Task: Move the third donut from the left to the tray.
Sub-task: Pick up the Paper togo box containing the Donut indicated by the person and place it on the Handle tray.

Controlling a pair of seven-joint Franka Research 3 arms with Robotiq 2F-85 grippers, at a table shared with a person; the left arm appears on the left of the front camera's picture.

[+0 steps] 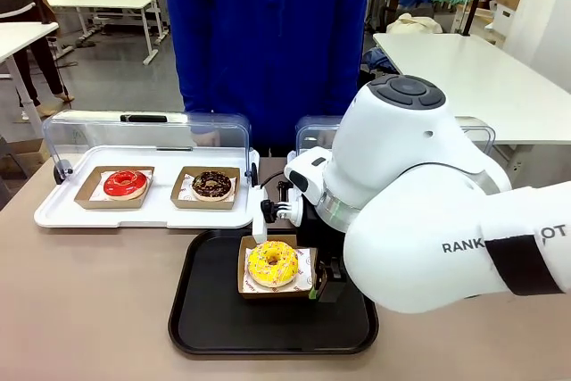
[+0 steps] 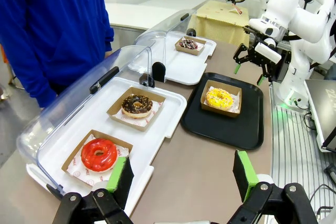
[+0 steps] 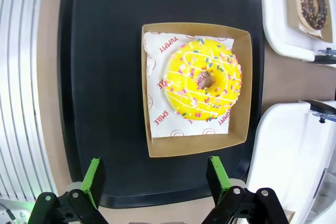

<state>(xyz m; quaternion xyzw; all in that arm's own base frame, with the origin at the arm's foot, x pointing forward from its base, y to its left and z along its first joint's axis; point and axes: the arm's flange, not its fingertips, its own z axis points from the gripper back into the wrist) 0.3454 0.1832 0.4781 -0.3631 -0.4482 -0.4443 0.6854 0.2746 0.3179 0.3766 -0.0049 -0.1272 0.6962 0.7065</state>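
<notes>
- The ring donut with bright yellow icing and little sprinkles [image 3: 202,85] sits in its square brown cardboard holder [image 3: 195,146]
- The holder lies flat on the big black tray with round corners [image 3: 105,77], near the middle of it
- The right gripper [image 3: 156,178] hangs just beside the holder with its green pads spread wide, and it holds nothing
- The left gripper [image 2: 182,174] waits well apart from the tray, by the white display tray [image 2: 157,129], with its fingers spread too and nothing between them
- The donut looks soft and light, and the icing could smear or squash if the pads press on it
- The cardboard holder looks thin but stiff enough, so its side walls are the best place to pinch
- The job looks done, since the donut rests on the tray
</notes>
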